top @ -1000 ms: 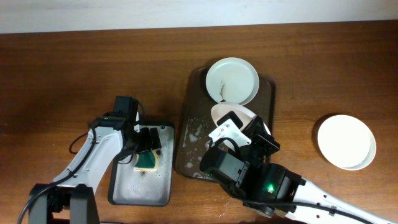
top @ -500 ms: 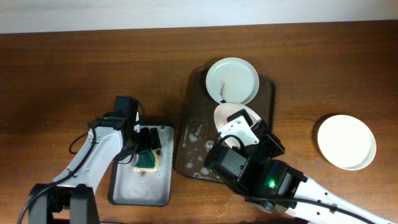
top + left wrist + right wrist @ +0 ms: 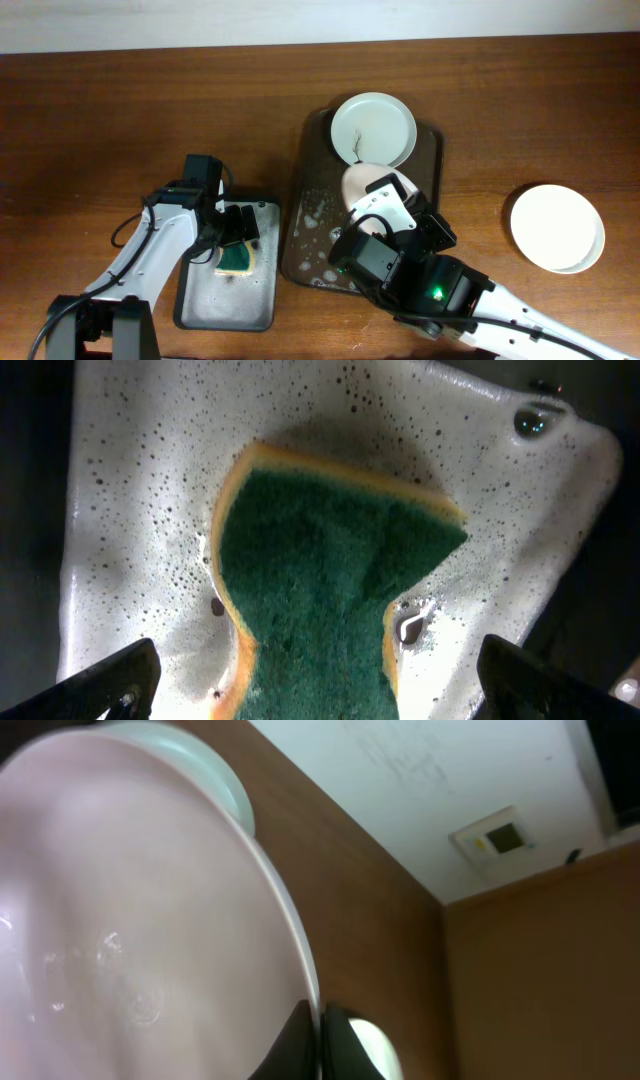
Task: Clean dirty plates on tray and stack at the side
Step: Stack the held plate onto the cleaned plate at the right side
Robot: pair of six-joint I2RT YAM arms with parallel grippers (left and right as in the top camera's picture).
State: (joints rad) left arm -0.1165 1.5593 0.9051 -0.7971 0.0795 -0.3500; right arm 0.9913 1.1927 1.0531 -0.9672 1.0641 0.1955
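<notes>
Three plates show from overhead. The first plate [image 3: 372, 181] is pinched at its rim by the right tool [image 3: 318, 1038], whose jaws are closed on the edge. It stands tilted over the dark brown tray [image 3: 308, 235], and its pale, glossy face fills the wrist view with faint glints. Whether its lower edge touches the tray is hidden by the arm.

Just beyond this tool, at the tray's far end, a second plate [image 3: 372, 130] lies flat with a thin dark smear near its middle. The first plate's upper rim meets its near edge in the overhead view; I cannot tell if they touch. Well off to this tool's right, a third plate [image 3: 557, 227] rests on the desk [image 3: 100, 110], white with no mark visible. Soapy foam [image 3: 315, 215] dots the tray floor to this tool's left.

The left tool [image 3: 320, 695] hangs over a smaller grey metal tray [image 3: 225, 300] with its jaws spread wide. Its fingertips [image 3: 110, 682] sit low on either side of a green-and-yellow sponge [image 3: 320, 570]. The sponge lies green side up directly under this tool on the wet, bubble-speckled floor, and neither fingertip visibly touches it.
</notes>
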